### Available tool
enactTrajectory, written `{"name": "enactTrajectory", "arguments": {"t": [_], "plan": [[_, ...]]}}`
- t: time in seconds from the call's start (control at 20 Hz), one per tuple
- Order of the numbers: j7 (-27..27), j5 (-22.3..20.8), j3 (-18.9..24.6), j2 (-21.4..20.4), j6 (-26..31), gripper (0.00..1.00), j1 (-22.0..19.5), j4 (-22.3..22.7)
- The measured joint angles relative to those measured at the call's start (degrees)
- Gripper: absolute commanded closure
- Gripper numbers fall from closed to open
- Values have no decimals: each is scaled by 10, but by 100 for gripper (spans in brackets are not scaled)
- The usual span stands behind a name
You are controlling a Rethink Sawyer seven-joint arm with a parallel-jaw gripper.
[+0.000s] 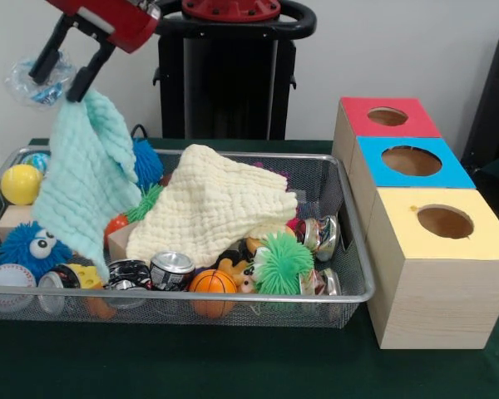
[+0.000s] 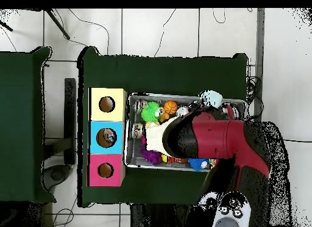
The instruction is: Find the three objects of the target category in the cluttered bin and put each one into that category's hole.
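Note:
The silver wire-mesh bin (image 1: 183,295) is full of clutter and also shows in the overhead view (image 2: 127,136). My gripper (image 1: 60,76) is high above the bin's left end. Its black fingers (image 1: 90,71) stand in front of a crumpled clear plastic piece (image 1: 25,83). A mint-green cloth (image 1: 87,179) hangs from the right fingertip down into the bin. Three boxes stand to the right of the bin, each with a round hole in its top: red (image 1: 358,125), blue (image 1: 374,170) and yellow (image 1: 399,229). In the overhead view the red arm (image 2: 213,139) covers part of the bin.
A cream cloth (image 1: 212,208) lies heaped in the bin's middle. Around it are crushed cans (image 1: 170,268), a small basketball (image 1: 212,283), a green spiky ball (image 1: 281,262), a blue fuzzy toy with eyes (image 1: 25,245), a yellow ball (image 1: 21,183) and a baseball (image 1: 8,278).

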Motion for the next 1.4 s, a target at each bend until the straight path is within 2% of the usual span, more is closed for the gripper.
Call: {"name": "enactTrajectory", "arguments": {"t": [0.25, 0.8, 1.2, 1.4], "plan": [[11, 12, -9, 11, -1, 100, 6, 13], [70, 49, -34, 53, -1, 100, 60, 18], [95, 69, -40, 69, -2, 100, 72, 18], [95, 69, -56, 76, -11, 100, 76, 18]]}}
